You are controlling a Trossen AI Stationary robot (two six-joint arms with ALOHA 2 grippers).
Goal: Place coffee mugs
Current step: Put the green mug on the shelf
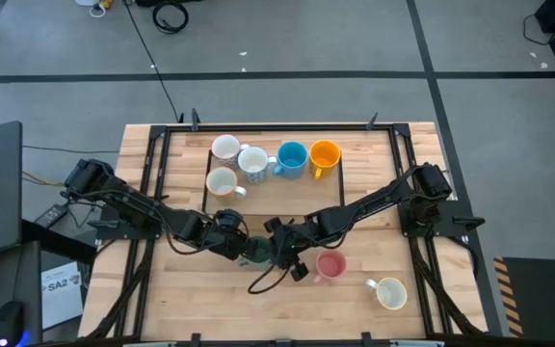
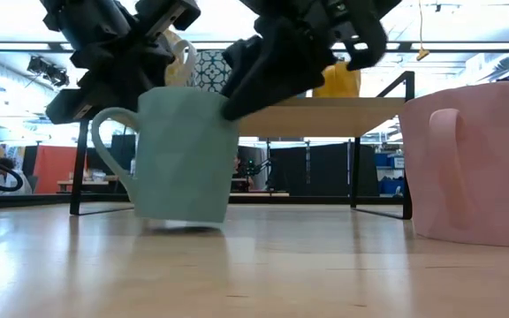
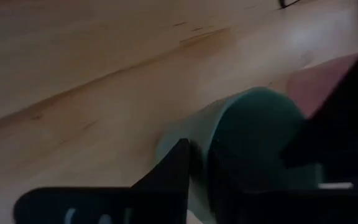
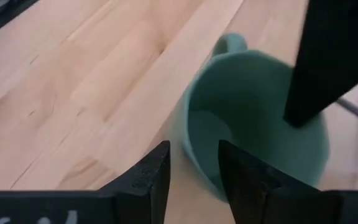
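Holding the green mug by its rim, the left gripper seems to pinch the wall while the right gripper is still closing on it, each with one finger inside and one outside. It is held slightly tilted a little above the wooden table, just beside the pink mug. One grip should probably release first, so the lift stays level. Beyond, the orange-yellow mug, blue mug and white ones stand inside the black frame
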